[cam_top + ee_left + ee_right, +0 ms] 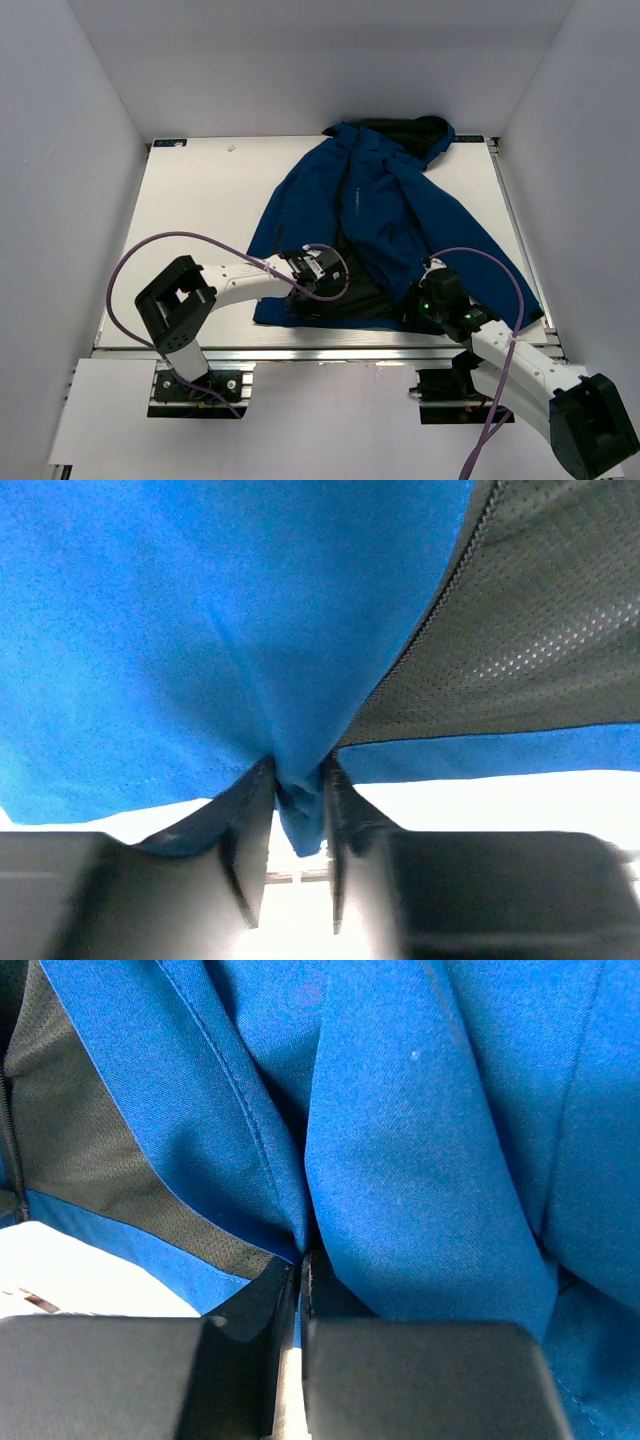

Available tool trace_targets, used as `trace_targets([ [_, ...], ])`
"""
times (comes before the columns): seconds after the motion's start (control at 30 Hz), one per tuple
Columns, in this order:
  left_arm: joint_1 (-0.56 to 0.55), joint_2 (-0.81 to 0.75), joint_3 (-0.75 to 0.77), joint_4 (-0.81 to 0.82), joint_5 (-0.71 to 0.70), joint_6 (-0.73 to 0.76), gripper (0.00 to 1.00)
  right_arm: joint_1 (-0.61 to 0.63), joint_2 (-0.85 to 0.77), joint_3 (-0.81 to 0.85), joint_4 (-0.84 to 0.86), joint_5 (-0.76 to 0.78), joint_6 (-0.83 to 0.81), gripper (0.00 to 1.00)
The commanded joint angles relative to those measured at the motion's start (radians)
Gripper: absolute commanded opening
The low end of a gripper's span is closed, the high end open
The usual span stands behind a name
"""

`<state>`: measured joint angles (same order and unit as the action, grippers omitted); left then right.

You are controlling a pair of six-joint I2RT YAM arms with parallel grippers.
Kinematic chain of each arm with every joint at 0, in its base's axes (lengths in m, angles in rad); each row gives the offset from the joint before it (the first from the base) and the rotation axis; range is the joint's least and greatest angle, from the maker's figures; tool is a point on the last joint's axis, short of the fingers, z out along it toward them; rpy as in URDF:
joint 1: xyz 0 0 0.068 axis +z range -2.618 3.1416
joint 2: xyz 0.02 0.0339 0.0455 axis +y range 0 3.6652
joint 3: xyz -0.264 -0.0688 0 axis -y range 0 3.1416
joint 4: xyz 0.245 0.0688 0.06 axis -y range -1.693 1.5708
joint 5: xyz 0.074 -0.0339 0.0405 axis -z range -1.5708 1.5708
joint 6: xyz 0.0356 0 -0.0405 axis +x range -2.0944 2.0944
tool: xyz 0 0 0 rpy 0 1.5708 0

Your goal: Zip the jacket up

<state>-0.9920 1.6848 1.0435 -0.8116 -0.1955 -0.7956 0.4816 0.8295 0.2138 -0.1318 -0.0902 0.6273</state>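
The royal-blue jacket lies spread on the white table, hood at the back, its front parted so the black lining shows near the hem. My left gripper sits at the hem on the left front panel. In the left wrist view the left gripper is closing on a fold of the blue jacket, beside the zipper teeth and mesh lining. My right gripper is at the right panel's hem. In the right wrist view the right gripper is pinched shut on the jacket.
The white table is walled in by grey panels on the left, right and back. A metal rail runs along the near edge. Purple cables loop off both arms above the table.
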Motion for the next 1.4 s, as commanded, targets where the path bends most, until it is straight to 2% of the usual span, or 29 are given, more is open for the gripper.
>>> trace_targets([
  [0.0, 0.0, -0.066, -0.013, -0.031, -0.015, 0.006, 0.3, -0.012, 0.016, -0.025, -0.045, 0.047, -0.024, 0.0],
  [0.07, 0.001, -0.076, -0.01, -0.034, -0.016, 0.006, 0.19, -0.014, 0.019, -0.024, -0.045, 0.046, -0.026, 0.0],
  [0.13, 0.001, -0.094, -0.004, -0.029, -0.01, 0.012, 0.13, -0.015, 0.02, -0.024, -0.046, 0.044, -0.026, 0.0],
  [0.17, 0.001, -0.1, -0.002, -0.02, -0.005, 0.015, 0.05, -0.014, 0.019, -0.024, -0.046, 0.044, -0.028, 0.0],
  [0.23, 0.001, -0.122, -0.003, -0.012, 0.001, 0.025, 0.0, -0.015, 0.019, -0.022, -0.048, 0.044, -0.026, 0.0],
  [0.43, 0.004, -0.18, -0.01, 0.015, 0.025, 0.068, 0.0, -0.017, 0.007, -0.014, -0.052, 0.043, -0.043, 0.0],
  [0.5, 0.006, -0.23, -0.025, 0.066, 0.066, 0.102, 0.0, -0.017, -0.013, -0.001, -0.045, 0.011, -0.093, 0.0],
  [0.57, 0.007, -0.284, -0.037, 0.122, 0.09, 0.116, 0.0, -0.017, -0.044, 0.016, -0.02, -0.058, -0.136, 0.0],
  [0.73, 0.01, -0.364, -0.071, 0.266, 0.148, 0.136, 0.0, -0.015, -0.147, 0.058, 0.067, -0.34, -0.299, 0.0],
  [0.87, 0.013, -0.41, -0.126, 0.427, 0.195, 0.144, 0.0, -0.012, -0.184, 0.047, 0.268, -0.491, -0.318, 0.0],
  [1.13, 0.018, -0.499, -0.239, 0.796, 0.254, 0.17, 0.0, 0.002, -0.073, 0.09, 0.504, -0.658, -0.313, 0.0],
  [1.23, 0.021, -0.522, -0.275, 0.883, 0.246, 0.164, 0.0, 0.002, -0.015, 0.091, 0.564, -0.717, -0.285, 0.0],
  [1.37, 0.023, -0.528, -0.318, 0.963, 0.293, 0.165, 0.0, 0.003, -0.013, 0.084, 0.607, -0.726, -0.258, 0.0],
])
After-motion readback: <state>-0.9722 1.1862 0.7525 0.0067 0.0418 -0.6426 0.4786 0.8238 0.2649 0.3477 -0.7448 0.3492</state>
